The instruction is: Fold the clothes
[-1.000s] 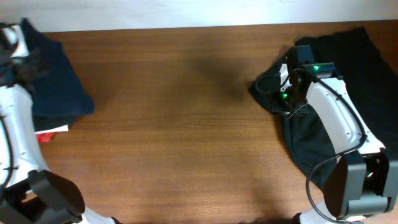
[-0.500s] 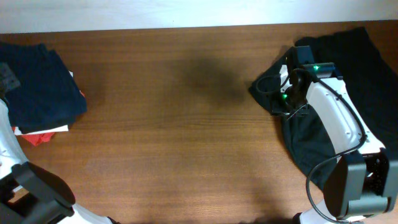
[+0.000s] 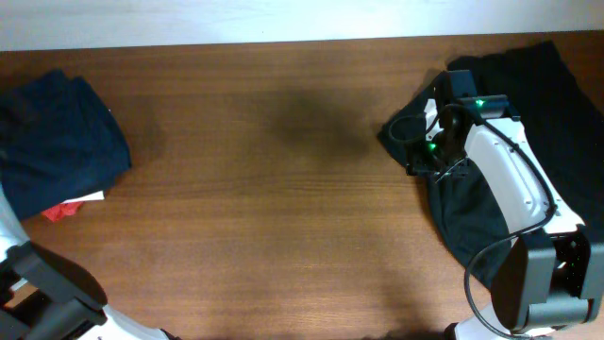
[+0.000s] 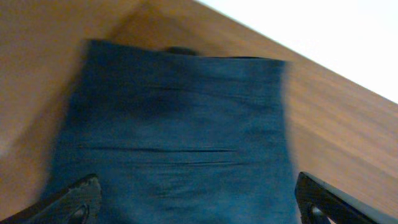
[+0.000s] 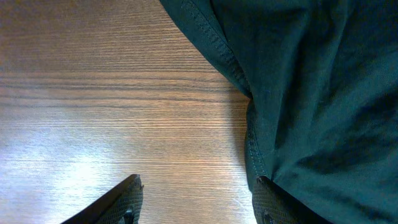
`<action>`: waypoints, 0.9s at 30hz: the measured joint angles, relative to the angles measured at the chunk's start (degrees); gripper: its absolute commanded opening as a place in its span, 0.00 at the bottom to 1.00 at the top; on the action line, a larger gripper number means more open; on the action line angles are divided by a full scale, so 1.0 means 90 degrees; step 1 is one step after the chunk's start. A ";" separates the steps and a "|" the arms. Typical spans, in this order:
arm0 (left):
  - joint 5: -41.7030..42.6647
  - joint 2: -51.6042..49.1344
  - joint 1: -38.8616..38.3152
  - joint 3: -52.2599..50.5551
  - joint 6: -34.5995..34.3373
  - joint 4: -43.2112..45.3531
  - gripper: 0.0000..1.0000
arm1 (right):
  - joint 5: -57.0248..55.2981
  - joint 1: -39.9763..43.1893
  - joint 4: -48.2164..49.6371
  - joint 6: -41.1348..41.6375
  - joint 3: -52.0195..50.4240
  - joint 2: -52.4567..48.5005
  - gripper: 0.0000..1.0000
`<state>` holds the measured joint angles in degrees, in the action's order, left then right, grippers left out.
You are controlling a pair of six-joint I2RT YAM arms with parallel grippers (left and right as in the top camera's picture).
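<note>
A folded navy garment (image 3: 57, 142) lies at the table's left end and fills the left wrist view (image 4: 180, 137). My left gripper (image 4: 199, 208) hovers over it, open wide, one finger over each side of the garment and nothing gripped. A black garment (image 3: 557, 113) lies crumpled at the right end. My right gripper (image 5: 199, 205) sits at that garment's left edge (image 5: 311, 81), open, with bare wood between the fingers. Its right finger (image 5: 273, 202) rests at the hem. In the overhead view the right wrist (image 3: 444, 132) covers its jaws.
A red cloth (image 3: 58, 212) and a white scrap (image 3: 90, 197) poke out from under the navy garment. The brown wooden table (image 3: 264, 208) spans the view. The right arm's base (image 3: 543, 274) stands at the near right, the left arm's base (image 3: 47, 293) at the near left.
My left arm has pulled back off the navy garment toward the left edge and its jaws have opened, leaving the garment lying flat. The right jaws have widened a little.
</note>
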<state>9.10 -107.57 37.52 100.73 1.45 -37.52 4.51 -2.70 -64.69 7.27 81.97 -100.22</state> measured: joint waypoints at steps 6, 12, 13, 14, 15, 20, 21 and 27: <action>0.0515 0.0000 -0.1996 0.0012 -0.0022 -0.0529 0.99 | 0.0665 0.0000 0.0046 0.0000 0.0000 -0.0053 0.99; 0.0636 0.0002 -0.3762 0.0078 -0.0029 -0.3633 0.99 | 0.0988 0.0000 -0.1115 0.0012 -0.0002 -0.0080 0.99; 0.0612 0.0005 -0.3866 0.0073 -0.0027 -0.4286 0.99 | 0.0988 0.0000 -0.1285 0.0010 -0.0002 -0.0080 0.99; 0.0607 0.0005 -0.3895 0.0075 -0.0027 -0.4626 0.99 | 0.0988 0.0000 -0.1421 0.0007 -0.0002 -0.0080 0.99; 0.0578 0.0005 -0.3905 0.0083 -0.0029 -0.5316 0.99 | 0.0986 0.0000 -0.1545 0.0007 -0.0002 -0.0080 0.99; 0.0423 0.0248 -0.3905 -0.0007 -0.0044 -0.5984 0.99 | 0.0981 0.0000 -0.1598 0.0007 -0.0017 0.0330 0.99; 0.0401 0.0442 -0.3905 -0.0121 -0.0046 -0.5897 0.99 | 0.0937 0.0000 -0.1452 0.0017 -0.0049 0.0719 0.99; 0.0318 0.3611 -0.3905 -0.2200 -0.0051 -0.3808 0.99 | 0.0678 0.0000 -0.0146 0.0073 -0.1071 0.3497 0.99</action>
<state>11.97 -75.07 2.37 80.93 0.99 -71.79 10.61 -2.70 -66.00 7.92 72.34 -68.75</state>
